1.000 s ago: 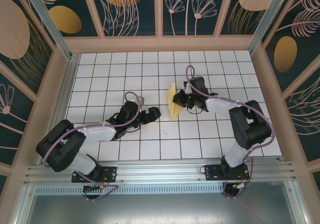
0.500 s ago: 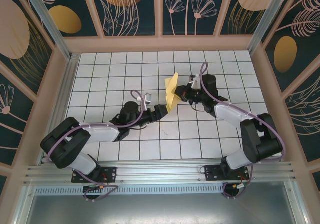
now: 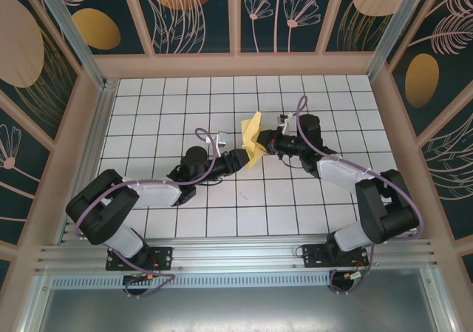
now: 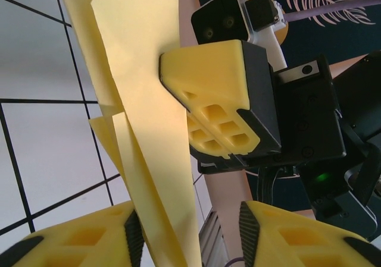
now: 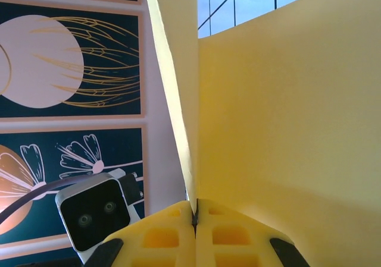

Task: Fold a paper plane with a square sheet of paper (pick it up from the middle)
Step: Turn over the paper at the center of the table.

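White grid table [image 3: 185, 103], mid-frame: my right gripper [image 3: 266, 144] clamps the folded yellow paper [image 3: 254, 131]; my left gripper [image 3: 247, 157] straddles it, jaws apart.

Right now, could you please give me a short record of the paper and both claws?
Paper: folded yellow paper, lifted above the white tiled table
Right claw: shut on the paper's fold
Left claw: jaws apart, one on each side of the paper's lower part

The folded paper [image 3: 254, 132] is pale yellow, the table [image 3: 148, 110] white with black grid lines.
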Controlling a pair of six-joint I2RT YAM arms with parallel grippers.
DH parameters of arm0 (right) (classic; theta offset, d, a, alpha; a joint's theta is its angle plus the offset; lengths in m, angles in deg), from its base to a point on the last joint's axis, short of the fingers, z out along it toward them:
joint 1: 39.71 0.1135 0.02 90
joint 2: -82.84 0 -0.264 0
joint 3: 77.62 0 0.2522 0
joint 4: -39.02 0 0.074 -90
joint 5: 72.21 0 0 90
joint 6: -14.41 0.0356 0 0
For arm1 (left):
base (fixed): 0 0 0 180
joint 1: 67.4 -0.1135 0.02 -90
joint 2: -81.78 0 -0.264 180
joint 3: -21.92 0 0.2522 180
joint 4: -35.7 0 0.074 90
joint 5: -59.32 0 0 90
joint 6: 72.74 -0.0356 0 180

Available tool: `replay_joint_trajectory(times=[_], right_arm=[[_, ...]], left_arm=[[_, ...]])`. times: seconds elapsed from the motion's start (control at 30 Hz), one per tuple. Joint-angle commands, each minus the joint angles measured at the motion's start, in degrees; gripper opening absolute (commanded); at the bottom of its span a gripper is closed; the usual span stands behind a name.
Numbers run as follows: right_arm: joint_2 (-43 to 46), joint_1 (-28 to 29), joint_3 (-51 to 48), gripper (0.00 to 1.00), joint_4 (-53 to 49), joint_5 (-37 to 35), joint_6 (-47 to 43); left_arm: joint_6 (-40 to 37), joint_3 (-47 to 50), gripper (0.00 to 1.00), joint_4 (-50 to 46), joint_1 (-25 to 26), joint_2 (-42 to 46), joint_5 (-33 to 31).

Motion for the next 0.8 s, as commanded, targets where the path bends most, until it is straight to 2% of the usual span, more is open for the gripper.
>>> replay_joint_trajectory(times=[0.0, 0.13, 0.23, 0.33, 0.43, 0.53, 0.67, 0.77], right_arm=[[1.6, 0.3, -0.9, 0.0, 3.4, 1.3, 1.2], [2.0, 0.3, -0.9, 0.01, 3.1, 0.9, 1.6], [2.7, 0.2, -0.4, 0.07, 0.3, -0.1, 0.2], [4.4, -0.3, 0.4, 0.24, -5.0, -2.3, -2.5], [7.0, -1.0, 1.3, 0.42, -13.2, -7.7, -6.8], [9.7, -1.6, 2.6, 0.52, -23.2, -16.0, -12.0], [12.0, -1.8, 3.0, 0.56, -32.1, -25.8, -15.8], [13.3, -2.2, 1.8, 0.56, -34.2, -29.3, -16.1]], left_arm=[[-1.1, -1.8, 0.41, 1.2, 0.2, -0.9, -0.9], [-1.9, -1.8, 0.27, 0.1, 0.2, -0.7, -1.3], [-3.3, -1.9, 0.16, -2.1, 0.2, -0.2, -2.4], [-5.6, -2.1, 0.1, -5.5, 0.2, 0.5, -3.7], [-10.6, -3.0, 0.09, -14.7, 0.2, 2.0, -6.8], [-19.9, -6.1, 0.09, -33.3, 0.2, 4.8, -14.7], [-29.9, -13.9, 0.07, -60.6, 1.6, 6.8, -34.8], [-33.3, -20.2, 0.06, -73.7, 4.0, 4.7, -46.3]])
